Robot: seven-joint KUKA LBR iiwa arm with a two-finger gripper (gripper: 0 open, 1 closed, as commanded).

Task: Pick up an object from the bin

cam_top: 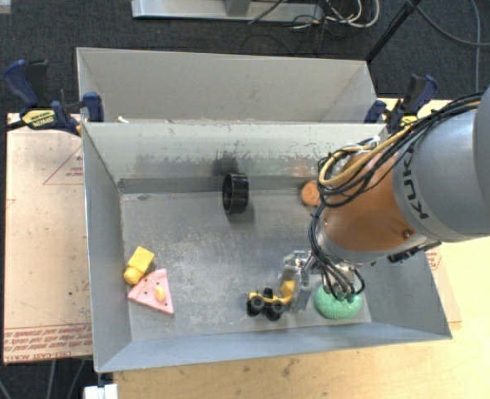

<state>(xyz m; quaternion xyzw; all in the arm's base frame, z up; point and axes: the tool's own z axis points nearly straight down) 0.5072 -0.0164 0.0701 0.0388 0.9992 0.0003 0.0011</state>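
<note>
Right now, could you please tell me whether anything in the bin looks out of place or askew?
Only the black ring stands out: it lies tipped on its side by the back wall of the bin. Nothing looks spilled or broken.

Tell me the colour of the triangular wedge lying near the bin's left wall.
Pink with small yellow spots; the camera view shows the wedge plainly.

Single camera above bin (103,248), looking down, somewhat oblique; whole bin in frame; arm (448,177) enters from right
</note>
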